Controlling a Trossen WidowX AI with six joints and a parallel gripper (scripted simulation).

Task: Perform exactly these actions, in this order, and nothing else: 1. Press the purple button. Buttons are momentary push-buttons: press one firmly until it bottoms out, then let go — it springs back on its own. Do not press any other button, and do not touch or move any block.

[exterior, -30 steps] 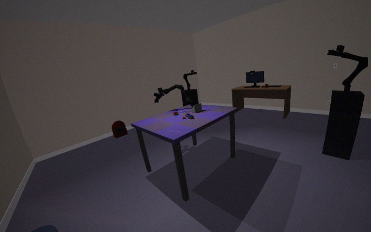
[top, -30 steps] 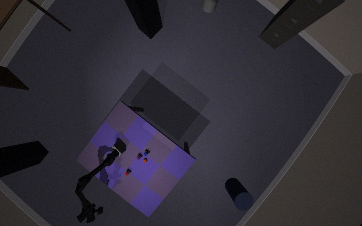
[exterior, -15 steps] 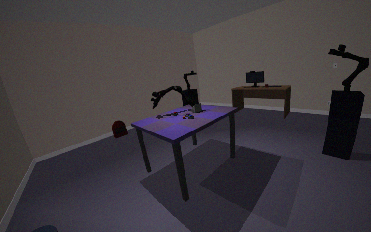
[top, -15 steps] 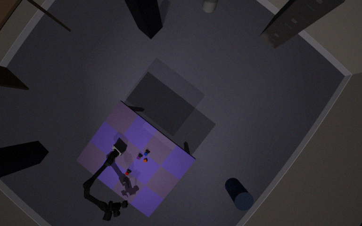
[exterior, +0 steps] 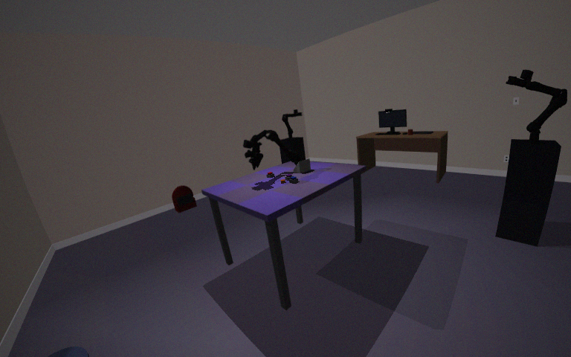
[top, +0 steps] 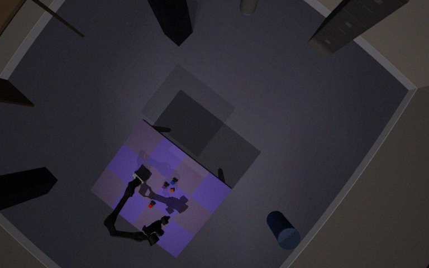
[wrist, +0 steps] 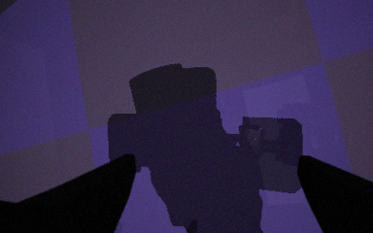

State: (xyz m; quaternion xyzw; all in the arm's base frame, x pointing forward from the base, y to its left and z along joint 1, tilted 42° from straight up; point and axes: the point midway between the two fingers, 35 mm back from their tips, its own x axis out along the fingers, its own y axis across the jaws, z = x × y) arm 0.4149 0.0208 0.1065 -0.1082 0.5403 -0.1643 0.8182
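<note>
The small purple button is on the chequered table, beside a small blue piece and an orange piece. A red piece lies apart from them, nearer the arm. My gripper is open and empty. It points down, well above the table, on the far side of the red piece from the purple button. The wrist view shows table squares and the arm's shadow, but no button that I can make out.
A grey wedge-shaped box stands on the table by the arm's base. The arm's shadow falls across the table close to the small pieces. Other arms on dark pedestals and a wooden desk stand away from the table.
</note>
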